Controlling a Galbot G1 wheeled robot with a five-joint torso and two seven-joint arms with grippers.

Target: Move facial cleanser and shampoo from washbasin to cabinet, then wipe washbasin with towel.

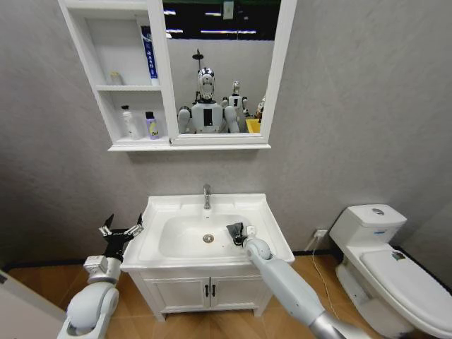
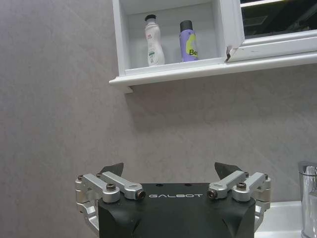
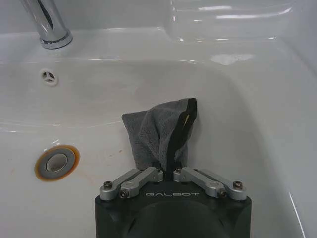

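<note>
Right gripper [image 3: 170, 171] is clamped on the towel [image 3: 158, 131], pressed into the basin [image 1: 268, 224] bowl at 3 o'clock of the drain [image 3: 56, 162], placed for wiping. Left gripper [image 1: 121, 230] idles open, empty, at the basin's 9 o'clock. Two bottles [image 1: 139, 123] occupy the cabinet [image 1: 94, 67] bottom shelf.

Right gripper [image 3: 169, 171] pinching towel [image 3: 158, 130] in washbasin [image 3: 237, 99]

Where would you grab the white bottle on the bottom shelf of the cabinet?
Grip the white bottle around its body below the dark cap, coming straight in from the open front of the cabinet. It stands upright, the purple bottle stands close beside it with a small gap, and the shelf walls block the other sides.
</note>
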